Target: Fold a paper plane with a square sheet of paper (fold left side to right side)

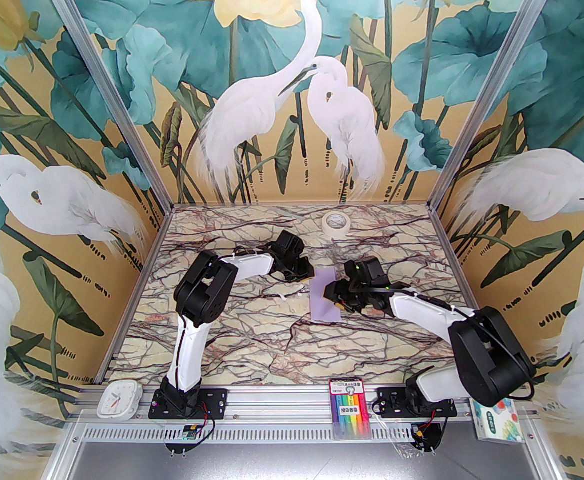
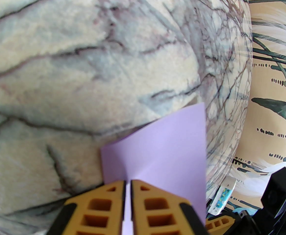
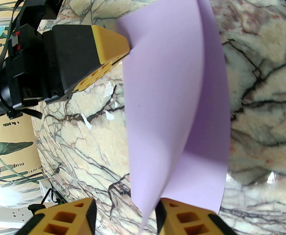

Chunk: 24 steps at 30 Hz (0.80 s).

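The lavender sheet (image 1: 328,295) sits just right of centre in the overhead view. Its right half lies flat on the marble surface (image 1: 251,328) and its left half is up in the air, curling over toward the right. In the right wrist view the raised flap bows from the top of the frame down to the bottom centre, and the flat layer peeks out beneath it on the right.

The left fingers (image 2: 119,197) are clenched at the folded left side, holding the bend down near its upper end. The right fingers (image 3: 194,212) stand spread at the bottom of that frame, one on either side of the flap's lower corner, and they look to be grasping nothing.

I'd call this the left-over-right fold, about halfway across. To land it well, the flap's free edge wants a low, steady arc until it meets the right edge corner to corner. The lower corner droops, so the right fingers would do well to steady it or pin the bottom layer against sliding. Release only once the edges match, then press the crease flat.
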{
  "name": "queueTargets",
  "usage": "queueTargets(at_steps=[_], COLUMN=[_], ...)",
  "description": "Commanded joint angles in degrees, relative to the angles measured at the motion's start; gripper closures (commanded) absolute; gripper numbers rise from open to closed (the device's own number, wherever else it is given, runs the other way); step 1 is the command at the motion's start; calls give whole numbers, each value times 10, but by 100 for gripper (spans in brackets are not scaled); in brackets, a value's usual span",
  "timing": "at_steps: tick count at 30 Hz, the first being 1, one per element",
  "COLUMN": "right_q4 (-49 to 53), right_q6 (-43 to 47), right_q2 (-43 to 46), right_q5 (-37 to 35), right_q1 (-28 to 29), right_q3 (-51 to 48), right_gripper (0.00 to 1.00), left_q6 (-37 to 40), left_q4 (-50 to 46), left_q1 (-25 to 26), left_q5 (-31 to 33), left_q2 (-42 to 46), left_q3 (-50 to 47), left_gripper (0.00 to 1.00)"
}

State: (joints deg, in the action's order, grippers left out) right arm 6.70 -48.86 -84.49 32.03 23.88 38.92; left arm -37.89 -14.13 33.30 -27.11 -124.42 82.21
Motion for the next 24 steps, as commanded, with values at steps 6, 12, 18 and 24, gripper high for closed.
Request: queueTargets(at_steps=[6, 12, 18, 24], right_q4=[-55, -57, -67, -72], right_q6=[-6, -5, -7, -9], right_q2=[-50, -68, -85, -84], right_q5=[22, 20, 26, 31], right_q1=[-2, -1, -2, -1], right_q3=[30, 39, 43, 40], right_gripper=[54, 53, 51, 48], left_q6=[0, -1, -2, -3], left_q4=[-32, -33, -34, -31], left_q1=[10, 10, 6, 5], left_q5=[11, 9, 7, 4], left_q2=[11, 17, 39, 35], left_q3=[-20, -18, -16, -19], left_gripper=[88, 88, 85, 85])
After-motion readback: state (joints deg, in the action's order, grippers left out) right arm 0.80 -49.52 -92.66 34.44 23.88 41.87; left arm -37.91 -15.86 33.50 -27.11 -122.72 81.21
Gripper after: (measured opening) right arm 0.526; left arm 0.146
